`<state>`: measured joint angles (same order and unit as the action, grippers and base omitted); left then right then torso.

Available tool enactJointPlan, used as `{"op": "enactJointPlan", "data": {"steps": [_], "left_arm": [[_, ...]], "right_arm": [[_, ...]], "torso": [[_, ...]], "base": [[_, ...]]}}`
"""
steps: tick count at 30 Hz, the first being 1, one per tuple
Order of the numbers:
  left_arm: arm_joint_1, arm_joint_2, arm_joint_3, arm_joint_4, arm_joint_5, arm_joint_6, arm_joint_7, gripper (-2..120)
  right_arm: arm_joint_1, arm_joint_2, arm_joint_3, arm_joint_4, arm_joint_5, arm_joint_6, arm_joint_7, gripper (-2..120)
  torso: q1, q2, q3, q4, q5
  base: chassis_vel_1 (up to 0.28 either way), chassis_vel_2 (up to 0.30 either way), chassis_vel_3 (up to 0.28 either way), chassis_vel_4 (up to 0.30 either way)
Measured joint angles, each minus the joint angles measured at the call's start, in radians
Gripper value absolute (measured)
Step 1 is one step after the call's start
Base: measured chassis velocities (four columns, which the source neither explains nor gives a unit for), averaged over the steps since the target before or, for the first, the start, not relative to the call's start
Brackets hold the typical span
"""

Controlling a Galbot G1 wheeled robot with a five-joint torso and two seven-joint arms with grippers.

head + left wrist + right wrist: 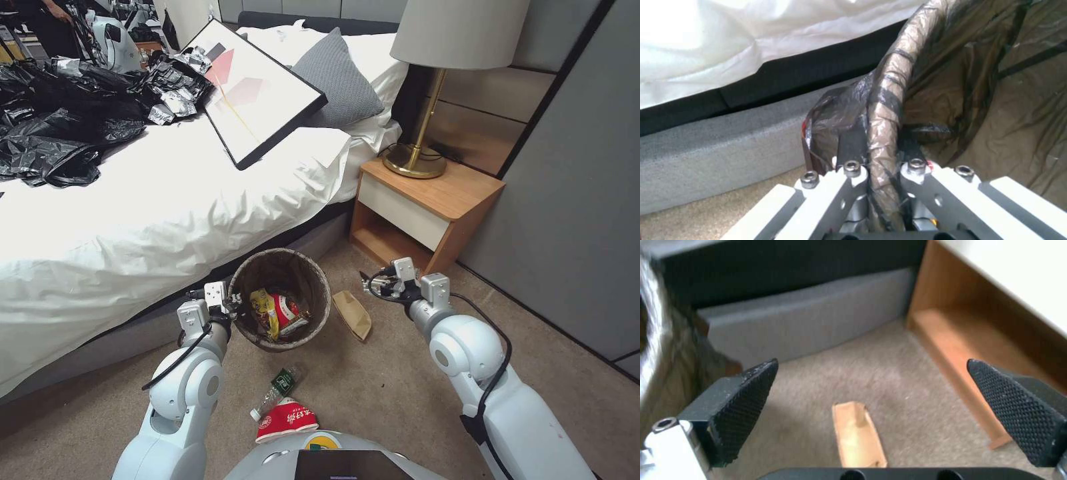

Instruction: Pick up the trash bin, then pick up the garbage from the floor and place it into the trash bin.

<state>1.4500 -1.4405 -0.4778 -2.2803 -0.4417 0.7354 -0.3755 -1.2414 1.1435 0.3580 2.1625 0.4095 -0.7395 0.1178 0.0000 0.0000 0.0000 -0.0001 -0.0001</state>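
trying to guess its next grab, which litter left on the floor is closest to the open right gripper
The brown paper, on the carpet just right of the trash bin, below the right gripper. The bottle and red-and-white cup lie nearer the robot's base.

One trash bin (283, 298) sits at centre frame, holding one yellow wrapper (265, 312) and one red-and-white packet (289, 312). On the carpet lie three more pieces: one brown paper (353, 314) right of centre, one plastic bottle (275, 391) and one crushed cup (287, 420) at lower centre. Two grippers, one lamp (445, 60), one nightstand (427, 212).
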Motion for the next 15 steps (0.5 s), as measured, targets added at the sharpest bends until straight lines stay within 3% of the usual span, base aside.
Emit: {"op": "enactJointPlan", "data": {"steps": [15], "left_arm": [[0.002,-0.002,0.001,0.001,0.000,0.000,0.000,2]], "right_arm": [[0.106,0.007,-0.111,-0.290,-0.103,0.003,-0.115,100]], "torso": [[0.000,0.000,0.000,0.0001,0.0000]], "base": [[0.000,0.000,0.000,0.000]]}}
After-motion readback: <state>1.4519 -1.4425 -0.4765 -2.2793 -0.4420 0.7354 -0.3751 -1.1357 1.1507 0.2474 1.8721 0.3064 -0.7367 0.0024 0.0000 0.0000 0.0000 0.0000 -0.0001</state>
